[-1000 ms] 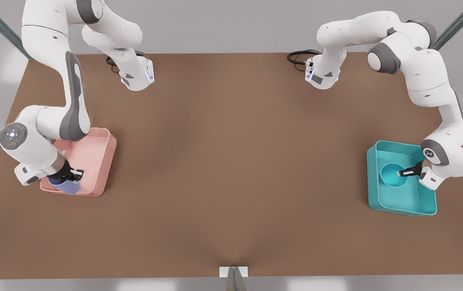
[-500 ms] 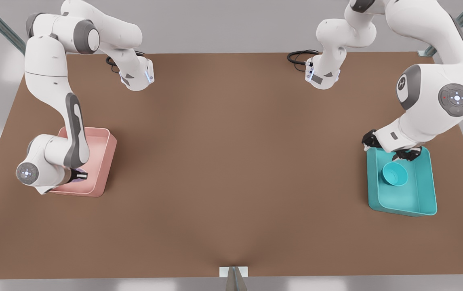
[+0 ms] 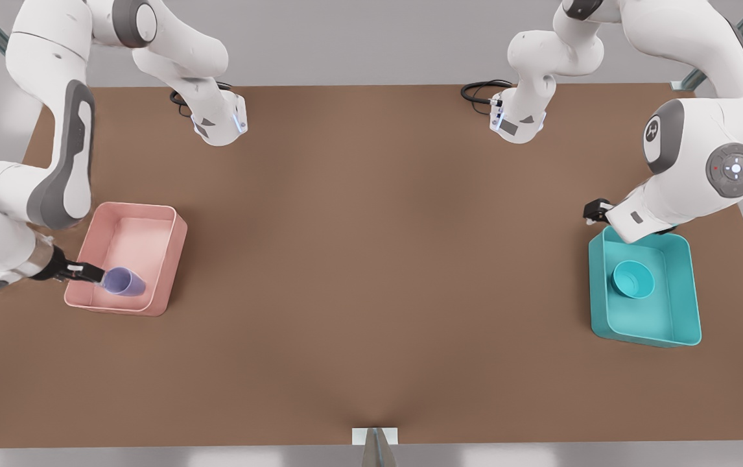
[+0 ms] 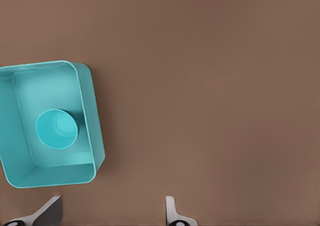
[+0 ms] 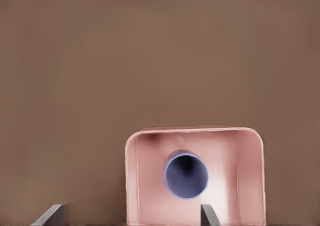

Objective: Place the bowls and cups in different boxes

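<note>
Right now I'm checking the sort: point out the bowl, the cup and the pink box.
bowl (image 3: 633,279), front view, inner floor.
cup (image 5: 186,175), right wrist view, inside its open mouth.
pink box (image 3: 180,243), front view, its wall toward that view's right.

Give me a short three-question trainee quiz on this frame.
1. True or false: the bowl sits in the pink box.
2. Which box holds the cup? A. pink box B. teal box C. neither
3. Fill in: the left gripper and right gripper are both ____.
Key: 1 false, it sits in the teal box; 2 A; 3 open.
</note>
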